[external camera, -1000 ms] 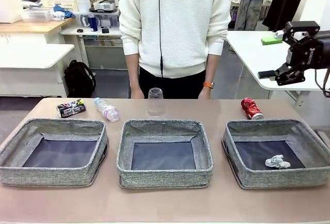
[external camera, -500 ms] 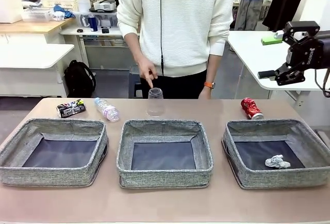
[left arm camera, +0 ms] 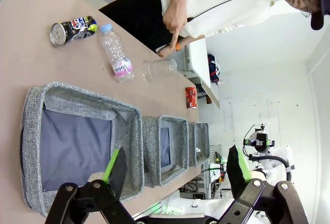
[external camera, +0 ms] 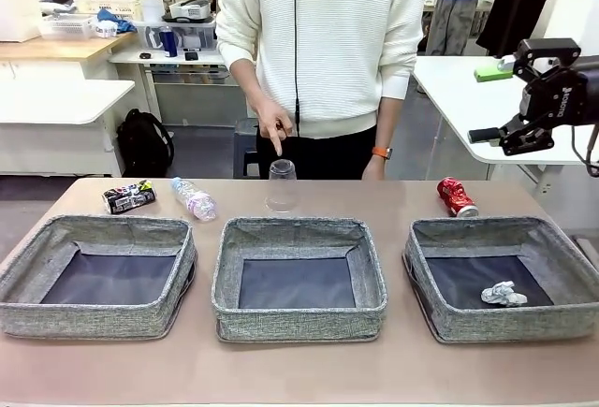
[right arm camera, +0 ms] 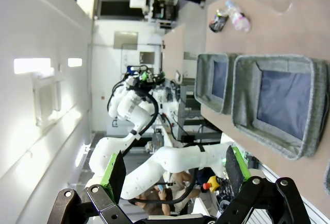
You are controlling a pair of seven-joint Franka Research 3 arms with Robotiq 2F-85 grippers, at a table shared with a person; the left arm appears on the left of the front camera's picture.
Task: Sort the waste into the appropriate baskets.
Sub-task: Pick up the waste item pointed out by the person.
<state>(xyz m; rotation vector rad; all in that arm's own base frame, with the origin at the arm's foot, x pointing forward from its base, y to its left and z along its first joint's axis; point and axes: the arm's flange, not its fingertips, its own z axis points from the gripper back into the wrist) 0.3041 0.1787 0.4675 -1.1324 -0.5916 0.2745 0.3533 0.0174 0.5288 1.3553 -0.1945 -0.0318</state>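
We are holding our right claw (external camera: 498, 139) raised in the air past the right edge of the surface, near its far right corner. The wrist is turned so the fingers are pointing inward and slightly down, with the jaws spread wide and gripping nothing. We are hovering our left claw (left arm camera: 175, 163) high above the surface's near left corner, wrist rolled sideways. Its green-padded fingers (left arm camera: 114, 163) are standing fully apart and empty.

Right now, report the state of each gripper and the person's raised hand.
Left gripper: open, empty.
Right gripper: open, empty.
Raised hand: empty, finger pointing down at the clear cup.
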